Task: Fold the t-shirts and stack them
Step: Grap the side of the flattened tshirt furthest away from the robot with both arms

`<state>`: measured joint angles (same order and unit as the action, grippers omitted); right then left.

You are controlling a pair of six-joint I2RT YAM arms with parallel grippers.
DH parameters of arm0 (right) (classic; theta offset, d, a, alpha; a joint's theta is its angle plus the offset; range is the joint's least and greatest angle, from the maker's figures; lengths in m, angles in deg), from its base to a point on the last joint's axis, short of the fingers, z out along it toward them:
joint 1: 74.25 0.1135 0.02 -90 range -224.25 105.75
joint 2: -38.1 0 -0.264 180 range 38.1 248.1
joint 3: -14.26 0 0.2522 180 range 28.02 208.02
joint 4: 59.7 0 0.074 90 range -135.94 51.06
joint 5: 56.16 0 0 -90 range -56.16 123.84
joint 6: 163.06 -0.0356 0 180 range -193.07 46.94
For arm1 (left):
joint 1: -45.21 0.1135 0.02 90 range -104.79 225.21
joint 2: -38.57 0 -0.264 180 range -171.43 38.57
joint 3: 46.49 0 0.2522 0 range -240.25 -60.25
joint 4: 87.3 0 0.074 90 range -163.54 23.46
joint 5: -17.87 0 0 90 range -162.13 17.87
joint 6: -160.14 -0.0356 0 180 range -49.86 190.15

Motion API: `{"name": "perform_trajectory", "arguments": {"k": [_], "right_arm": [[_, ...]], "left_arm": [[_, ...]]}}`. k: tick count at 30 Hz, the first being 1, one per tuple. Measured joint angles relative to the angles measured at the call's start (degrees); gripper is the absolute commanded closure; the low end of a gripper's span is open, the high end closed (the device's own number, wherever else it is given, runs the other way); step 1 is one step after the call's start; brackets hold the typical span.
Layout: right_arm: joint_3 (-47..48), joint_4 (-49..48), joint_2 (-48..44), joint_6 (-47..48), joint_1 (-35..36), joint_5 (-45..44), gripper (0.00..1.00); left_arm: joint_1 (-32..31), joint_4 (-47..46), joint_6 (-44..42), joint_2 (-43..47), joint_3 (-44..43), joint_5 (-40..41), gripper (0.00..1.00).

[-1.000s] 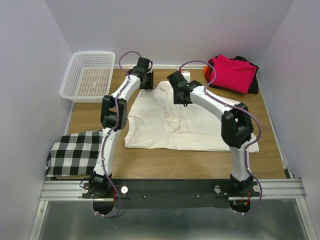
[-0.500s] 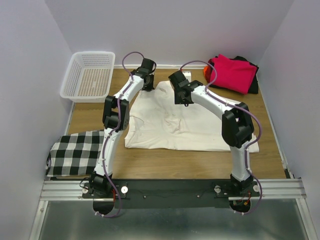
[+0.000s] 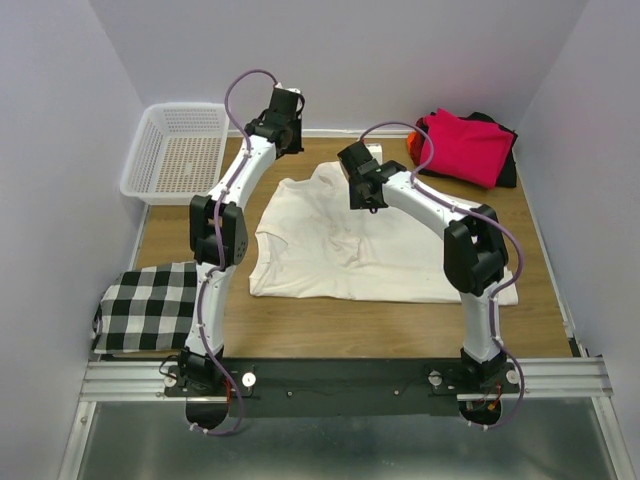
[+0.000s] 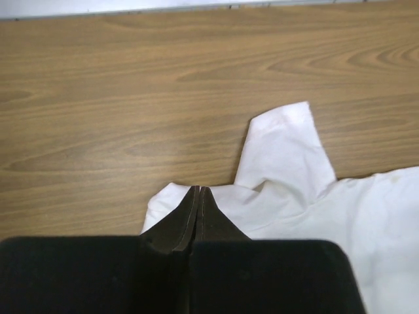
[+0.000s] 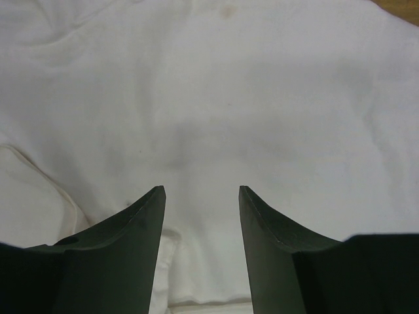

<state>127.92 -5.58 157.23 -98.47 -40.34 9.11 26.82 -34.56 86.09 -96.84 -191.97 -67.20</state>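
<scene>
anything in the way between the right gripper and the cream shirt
Nothing visible does. The right gripper is open right over the cream t-shirt, and only the shirt's own fabric shows between and ahead of its jaws.

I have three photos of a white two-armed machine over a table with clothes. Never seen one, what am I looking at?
These are two robot arms, the left arm and the right arm, bolted at the near edge of a table. The wide picture comes from a camera above and behind them. The other two come from cameras on the wrists; the dark wedges are each hand's fingers. A cream t-shirt lies spread in the middle. Far right is a folded pile: a magenta-red shirt on top, black fabric and orange fabric at its edges. A white mesh basket stands far left, a checked cloth near left. The left hand is shut and raised in the air just beyond the cream shirt's edge; whether it pinches fabric I cannot tell. The right hand hovers open over the shirt.
</scene>
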Motion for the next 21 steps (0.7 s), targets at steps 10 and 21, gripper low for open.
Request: {"name": "perform_trajectory", "arguments": {"k": [10, 21], "right_arm": [[-0.5, 0.0, 0.0, 0.0, -0.2, 0.2, 0.43], [-1.7, 0.0, 0.0, 0.0, -0.3, 0.2, 0.43]], "left_arm": [[0.0, 0.0, 0.9, 0.2, 1.3, -1.0, 0.44], [0.0, 0.3, 1.0, -5.4, 1.7, -1.1, 0.41]]}}
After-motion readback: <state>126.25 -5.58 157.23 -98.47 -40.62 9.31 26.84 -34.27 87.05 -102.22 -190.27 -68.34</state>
